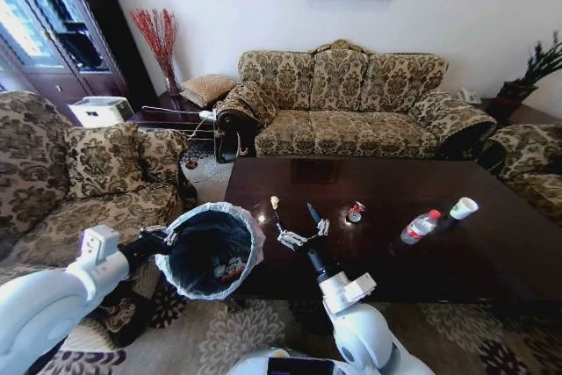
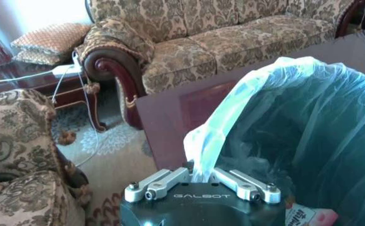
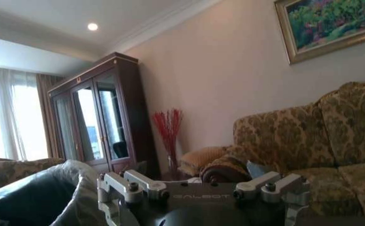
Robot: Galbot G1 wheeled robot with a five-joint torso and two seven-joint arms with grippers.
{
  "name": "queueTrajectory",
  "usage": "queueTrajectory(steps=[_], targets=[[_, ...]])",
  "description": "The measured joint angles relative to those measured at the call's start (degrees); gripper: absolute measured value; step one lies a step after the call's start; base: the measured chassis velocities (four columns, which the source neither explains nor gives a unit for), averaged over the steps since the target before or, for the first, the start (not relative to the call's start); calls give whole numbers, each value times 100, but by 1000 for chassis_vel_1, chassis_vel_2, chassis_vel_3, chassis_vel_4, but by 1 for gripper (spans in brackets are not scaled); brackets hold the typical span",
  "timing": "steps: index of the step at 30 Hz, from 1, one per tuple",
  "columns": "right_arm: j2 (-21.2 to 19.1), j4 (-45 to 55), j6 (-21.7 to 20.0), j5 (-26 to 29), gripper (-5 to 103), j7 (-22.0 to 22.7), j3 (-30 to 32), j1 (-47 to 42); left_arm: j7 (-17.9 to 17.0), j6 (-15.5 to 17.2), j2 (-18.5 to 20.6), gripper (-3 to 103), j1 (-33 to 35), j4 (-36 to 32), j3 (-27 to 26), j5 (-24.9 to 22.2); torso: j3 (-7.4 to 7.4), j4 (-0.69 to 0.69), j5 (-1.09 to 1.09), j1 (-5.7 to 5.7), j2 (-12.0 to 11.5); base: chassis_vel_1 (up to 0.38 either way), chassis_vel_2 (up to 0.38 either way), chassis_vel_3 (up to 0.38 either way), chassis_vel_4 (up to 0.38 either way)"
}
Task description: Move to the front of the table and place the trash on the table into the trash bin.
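My left gripper (image 1: 167, 236) is shut on the rim of the trash bin (image 1: 211, 252), a black bin with a white bag liner, held just off the near left corner of the table (image 1: 395, 182). The left wrist view shows its fingers (image 2: 245, 186) pinching the liner (image 2: 201, 155), with a red-white packet (image 2: 311, 216) inside the bin (image 2: 308, 141). My right gripper (image 1: 301, 233) hovers open over the table's near left part, holding nothing. A crushed red can (image 1: 355, 212), a red-capped bottle (image 1: 421, 227) and a white cup (image 1: 463, 208) lie to its right. A yellowish scrap (image 1: 275, 202) lies just beyond it.
A patterned sofa (image 1: 351, 94) stands behind the table, with armchairs at the left (image 1: 79, 173) and right (image 1: 527, 173). A patterned rug (image 1: 219, 331) lies under the near edge. A dark side table (image 1: 171, 111) with a red-twig vase is at the back left.
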Motion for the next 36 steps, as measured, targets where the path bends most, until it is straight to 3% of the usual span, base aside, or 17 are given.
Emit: queueTrajectory(steps=[5, 8, 12, 18, 25, 34, 36], targets=[[55, -200, 19, 6, 100, 10, -14, 86, 3, -22, 23, 0, -13, 33, -2, -9, 0, -1, -1, 0, 0, -144, -166, 156, 157], [162, -641, -19, 31, 100, 263, -24, 340, 13, -41, 79, 0, -48, 56, 3, -33, 1, -2, 9, 1, 0, -111, -127, 113, 136], [264, -939, -360, 383, 100, 364, 14, 640, 14, -70, 153, 0, -89, 117, -19, 41, 1, -2, 2, 1, 0, -60, -64, 36, 72], [157, -1039, -610, 650, 100, 21, 194, 691, -22, -109, 286, 0, -176, 461, -120, 296, 0, 4, -5, 1, 0, 19, 29, -7, -6], [152, -1486, -678, 750, 100, -67, 289, 938, -85, -234, 427, 0, -307, 959, -130, 328, 0, -2, 7, 0, 0, 0, 0, 0, 0], [512, -2270, -808, 972, 100, -209, 227, 1519, -64, -317, 542, 0, -345, 1303, -140, 497, 0, -2, -6, 0, 0, 0, 0, 0, 0], [602, -2493, -818, 938, 100, -251, 188, 1634, -64, -331, 568, 0, -365, 1341, -152, 497, 0, 1, 1, -1, 0, 0, 0, 0, 0]])
